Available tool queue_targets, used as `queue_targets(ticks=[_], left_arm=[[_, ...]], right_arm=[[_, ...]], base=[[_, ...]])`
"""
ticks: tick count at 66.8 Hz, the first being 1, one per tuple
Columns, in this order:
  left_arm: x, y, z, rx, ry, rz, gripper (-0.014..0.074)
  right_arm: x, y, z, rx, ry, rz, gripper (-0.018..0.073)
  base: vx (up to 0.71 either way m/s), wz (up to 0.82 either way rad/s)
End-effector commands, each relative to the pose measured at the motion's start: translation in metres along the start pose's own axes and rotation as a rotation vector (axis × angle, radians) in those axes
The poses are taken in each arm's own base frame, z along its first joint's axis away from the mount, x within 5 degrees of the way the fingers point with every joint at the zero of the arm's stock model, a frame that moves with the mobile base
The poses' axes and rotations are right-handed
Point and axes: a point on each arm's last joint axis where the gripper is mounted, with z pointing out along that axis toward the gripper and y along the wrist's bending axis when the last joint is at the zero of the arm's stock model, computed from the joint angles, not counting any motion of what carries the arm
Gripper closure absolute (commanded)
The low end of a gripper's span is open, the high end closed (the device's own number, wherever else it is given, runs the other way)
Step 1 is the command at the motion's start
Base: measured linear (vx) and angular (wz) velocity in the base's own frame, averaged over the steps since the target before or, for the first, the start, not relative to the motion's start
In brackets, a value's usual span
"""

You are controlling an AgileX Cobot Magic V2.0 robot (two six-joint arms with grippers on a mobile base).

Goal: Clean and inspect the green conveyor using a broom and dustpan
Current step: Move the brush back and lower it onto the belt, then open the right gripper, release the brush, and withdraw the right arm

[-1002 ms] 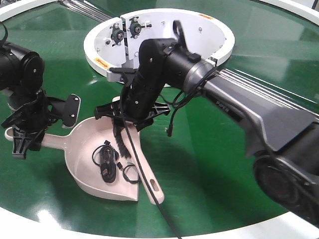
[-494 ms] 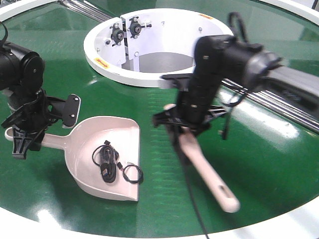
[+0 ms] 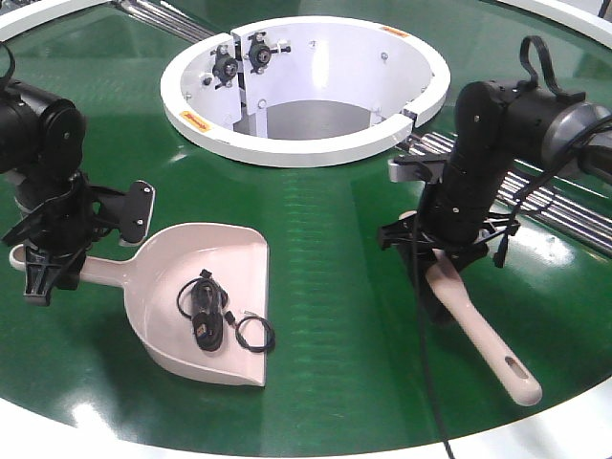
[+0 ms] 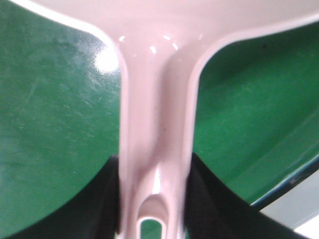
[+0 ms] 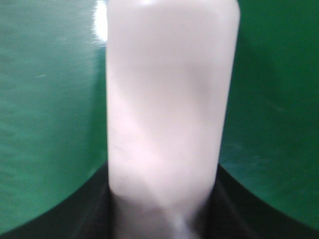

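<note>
**Both arms holding, one tool each**

Nearest, along the bottom edge of the front view, runs the white rim of the large glossy dark-green circular conveyor (image 3: 335,325). Just above it at lower right lies the slotted handle end of the long flat cream-beige plastic broom (image 3: 483,344), which slants up and to the left into the right gripper (image 3: 442,251). That claw is clamped on the head end of the broom. The right wrist view shows the pale body running between dark fingers (image 5: 94,209), with green belt on both sides. I cannot tell whether the bristles touch the belt.

At lower left sits the wide pale beige-pink plastic dustpan (image 3: 167,253), its open mouth facing the lower right of the frame. A tangled black cable (image 3: 206,316) lies inside it, one loop near the front lip. The slim handle points to the left edge — there the left gripper (image 3: 48,263) is closed on it. The left wrist view shows the handle pinched between two dark fingers (image 4: 99,204).

The two tools are well apart, with bare belt between them.

Farther back, at top centre, stands the white ring-shaped hub (image 3: 296,143). Steel rollers (image 3: 535,196) run from its right side toward the right edge, behind the right arm.
</note>
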Motion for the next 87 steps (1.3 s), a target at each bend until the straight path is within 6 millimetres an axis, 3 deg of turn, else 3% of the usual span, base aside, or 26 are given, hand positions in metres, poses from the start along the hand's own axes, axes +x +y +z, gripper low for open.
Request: queue_targets(ticks=[1, 26, 50, 59, 70, 77, 87], left_arm=[[0.002, -0.004, -0.025, -0.039, -0.021, -0.022, 0.0603], [0.002, -0.004, -0.025, -0.040, -0.021, -0.022, 0.0604], [0.002, -0.004, -0.025, -0.040, -0.021, -0.022, 0.0604], [0.002, -0.004, -0.025, -0.040, -0.021, -0.022, 0.0604], [0.002, -0.004, -0.025, -0.040, -0.021, -0.022, 0.0604], [0.002, -0.004, -0.025, -0.040, -0.021, -0.022, 0.0604], [0.002, -0.004, -0.025, -0.040, -0.021, -0.022, 0.0604]], right_arm=[[0.004, -0.010, -0.017, 0.009, 0.004, -0.003, 0.0563], [-0.005, -0.019, 0.005, 0.054, 0.021, -0.006, 0.0563], [-0.007, -0.019, 0.007, 0.050, -0.001, -0.005, 0.0514], [-0.007, -0.019, 0.007, 0.050, 0.001, -0.005, 0.0370], [-0.007, -0.019, 0.005, 0.052, 0.001, -0.005, 0.0074], [-0.007, -0.018, -0.001, 0.052, -0.035, -0.007, -0.0069], [-0.009, -0.016, -0.027, 0.051, -0.178, -0.014, -0.0171]], base=[[0.00, 0.00], [0.00, 0.00], [0.00, 0.00], [0.00, 0.00], [0.00, 0.00], [0.00, 0.00], [0.00, 0.00]])
